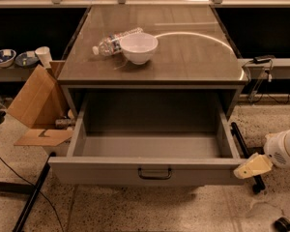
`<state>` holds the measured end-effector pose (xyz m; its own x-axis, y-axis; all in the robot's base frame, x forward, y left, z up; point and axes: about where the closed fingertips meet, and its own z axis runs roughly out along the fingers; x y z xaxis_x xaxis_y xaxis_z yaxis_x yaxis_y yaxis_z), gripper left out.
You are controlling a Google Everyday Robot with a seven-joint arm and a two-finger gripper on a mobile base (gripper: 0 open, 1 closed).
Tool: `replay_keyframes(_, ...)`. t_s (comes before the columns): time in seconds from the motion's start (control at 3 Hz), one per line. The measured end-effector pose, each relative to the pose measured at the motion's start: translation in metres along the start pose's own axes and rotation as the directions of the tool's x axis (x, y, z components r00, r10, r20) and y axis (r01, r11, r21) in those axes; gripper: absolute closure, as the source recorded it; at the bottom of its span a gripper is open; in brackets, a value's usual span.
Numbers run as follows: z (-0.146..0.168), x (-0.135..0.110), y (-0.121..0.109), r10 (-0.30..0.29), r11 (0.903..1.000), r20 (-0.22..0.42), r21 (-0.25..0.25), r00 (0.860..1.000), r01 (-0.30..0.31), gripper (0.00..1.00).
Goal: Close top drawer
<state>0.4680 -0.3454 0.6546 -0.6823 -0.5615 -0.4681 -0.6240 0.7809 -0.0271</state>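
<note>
Nearest, gripper [253,166] at the front right corner of the top drawer [154,170]; impossible to tell whether open or closed. Leftward, drawer pulled fully out, empty: nothing closed yet, whole push remaining. Farther back and left, white bowl [138,47] and water bottle [113,41] on cabinet top [193,57].

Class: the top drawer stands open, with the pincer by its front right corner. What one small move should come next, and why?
Probably press the pincer forward against the front of the top drawer, toward the cabinet. The drawer is pulled far out, and the pincer sits low at its right front corner, so a push there should start it sliding shut.
</note>
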Motion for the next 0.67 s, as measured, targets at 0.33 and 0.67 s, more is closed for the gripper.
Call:
replay_keyframes(0.33, 0.005, -0.011, -0.011, 0.002, 0.9999, 0.005, 0.012, 1.0, -0.002, 0.0)
replay_keyframes(0.67, 0.01, -0.022, -0.03, 0.015, 0.9997, 0.019, 0.02, 1.0, -0.016, 0.0)
